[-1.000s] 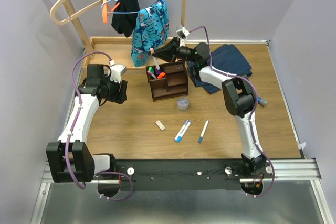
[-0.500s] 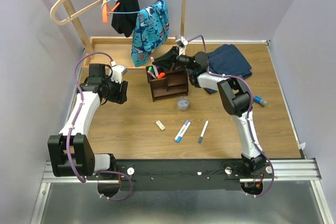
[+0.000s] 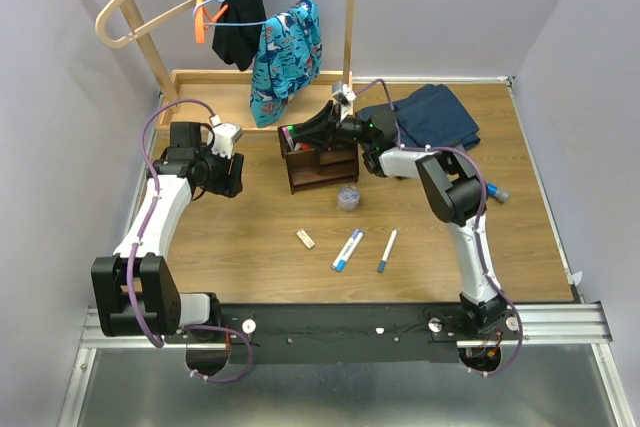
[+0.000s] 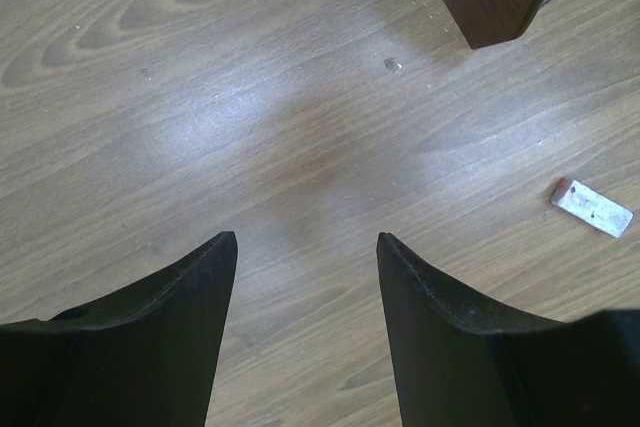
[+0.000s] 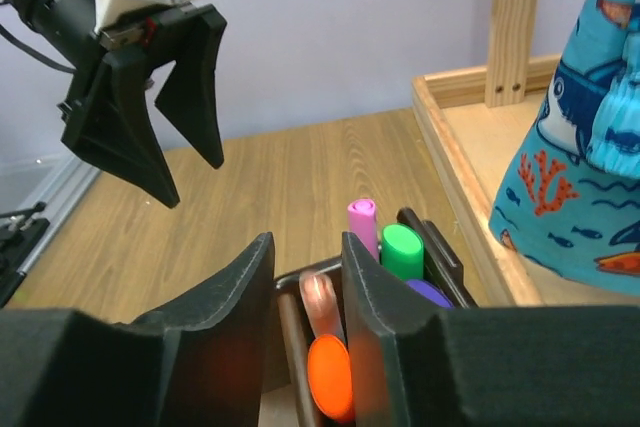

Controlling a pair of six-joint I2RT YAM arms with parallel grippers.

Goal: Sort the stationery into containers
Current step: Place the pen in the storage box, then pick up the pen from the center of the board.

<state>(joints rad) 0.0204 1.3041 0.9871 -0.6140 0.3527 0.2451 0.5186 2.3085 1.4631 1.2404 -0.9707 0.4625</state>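
The right wrist view shows the right gripper [image 5: 307, 247], jaws slightly apart, over the orange marker [image 5: 331, 377] in the organiser [image 3: 325, 169] toward the table's [image 3: 250, 237] far edge; the left gripper [image 4: 306, 242] gapes near the eraser [image 4: 593, 208].

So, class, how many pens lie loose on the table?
3. Two pens lie side by side on the near side of the tub; the other pen lies just right of them. The right arm may hide more.
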